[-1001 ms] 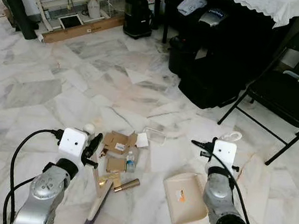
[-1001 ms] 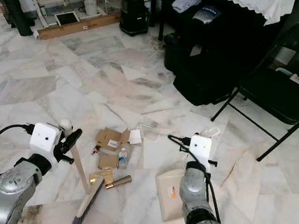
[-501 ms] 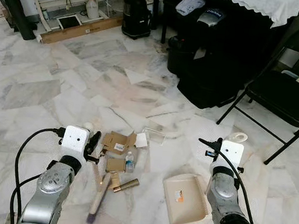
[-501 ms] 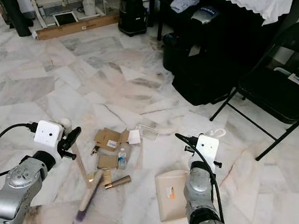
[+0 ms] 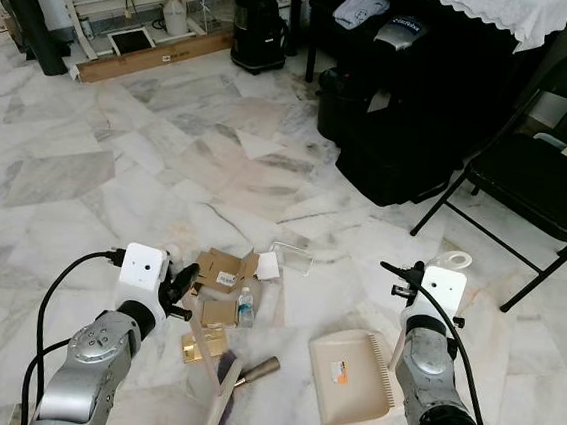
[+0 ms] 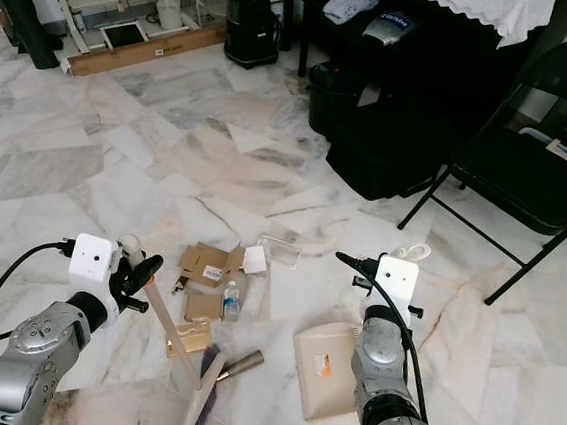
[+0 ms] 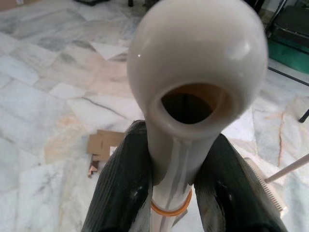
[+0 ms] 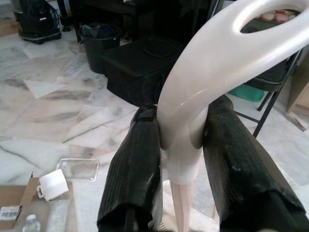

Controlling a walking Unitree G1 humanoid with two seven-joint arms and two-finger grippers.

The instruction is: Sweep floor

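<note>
My left gripper (image 5: 188, 282) is shut on the pale handle of a broom (image 6: 174, 331), seen close up as the rounded handle end (image 7: 195, 72). The broom head (image 5: 216, 409) rests on the marble floor beside a brown tube (image 5: 260, 369) and a gold box (image 5: 197, 346). Just beyond them lie cardboard pieces (image 5: 223, 269), a small bottle (image 5: 246, 307), a white cup (image 5: 269, 265) and a clear plastic lid (image 5: 293, 258). My right gripper (image 5: 412, 285) is shut on the looped dustpan handle (image 8: 217, 58). The beige dustpan (image 5: 350, 377) lies flat, right of the litter.
A black folding chair (image 5: 544, 172) stands to the right. Black cases (image 5: 405, 154) and a bin (image 5: 336, 102) sit under a dark table ahead. A black vacuum cleaner (image 5: 261, 25) and a wooden board (image 5: 158, 55) are at the back. Open marble floor lies to the left.
The broom head has swung right across the floor toward the dustpan, pushing the brown tube right with it. The right gripper and dustpan have held still.
</note>
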